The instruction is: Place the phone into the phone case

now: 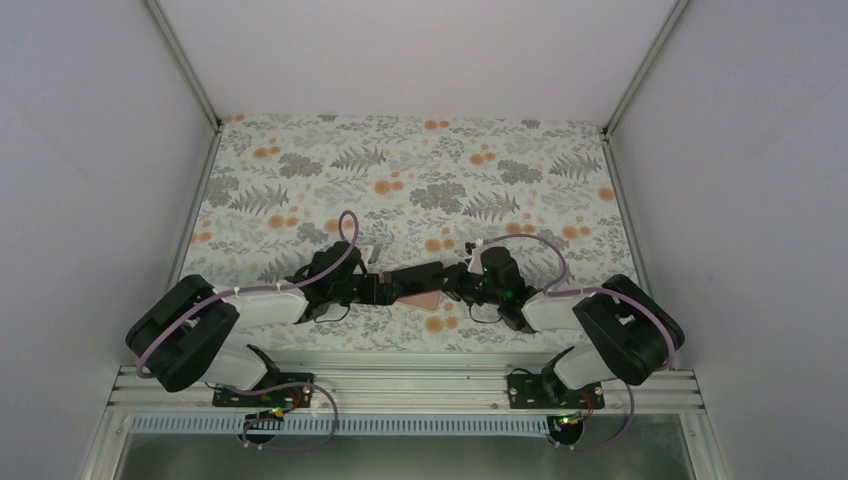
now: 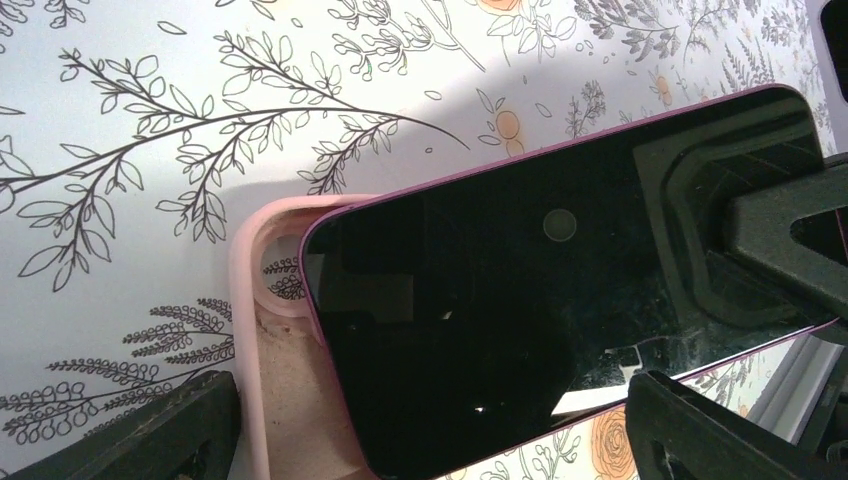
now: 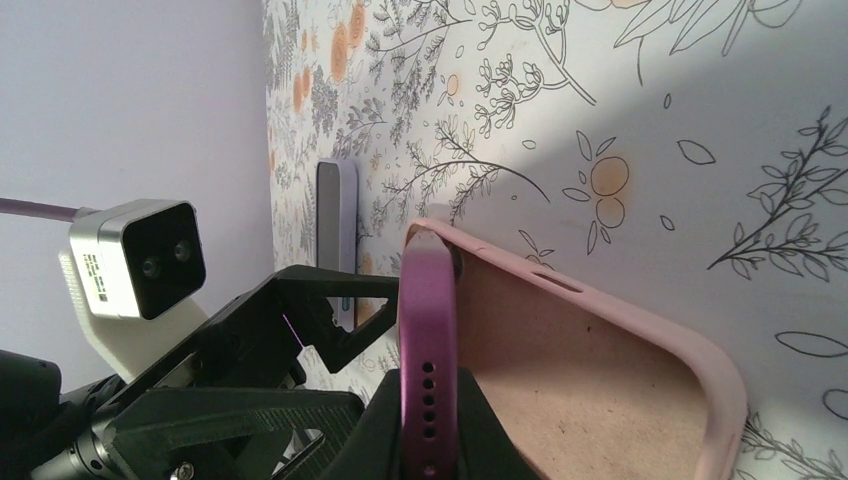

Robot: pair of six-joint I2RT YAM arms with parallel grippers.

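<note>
The phone [image 2: 500, 300] has a black screen and a purple frame. It lies tilted, with its far end in the pink phone case [image 2: 245, 330] by the camera hole and the rest raised over the case's tan inside [image 3: 590, 370]. My right gripper [image 3: 430, 400] is shut on the phone's purple bottom edge [image 3: 428, 330], the one with the speaker holes. It also shows in the left wrist view [image 2: 790, 240]. My left gripper [image 2: 430, 440] is open. One finger [image 2: 130, 430] is beside the case's rim and the other [image 2: 720, 430] is past the phone's edge. Both grippers meet over the phone [image 1: 415, 277] in the top view.
A small grey-lilac slab [image 3: 335, 235] stands on the flowered tablecloth [image 1: 420, 170] just beyond the case. The left arm's wrist camera [image 3: 135, 255] is close to the phone. White walls enclose the table on three sides.
</note>
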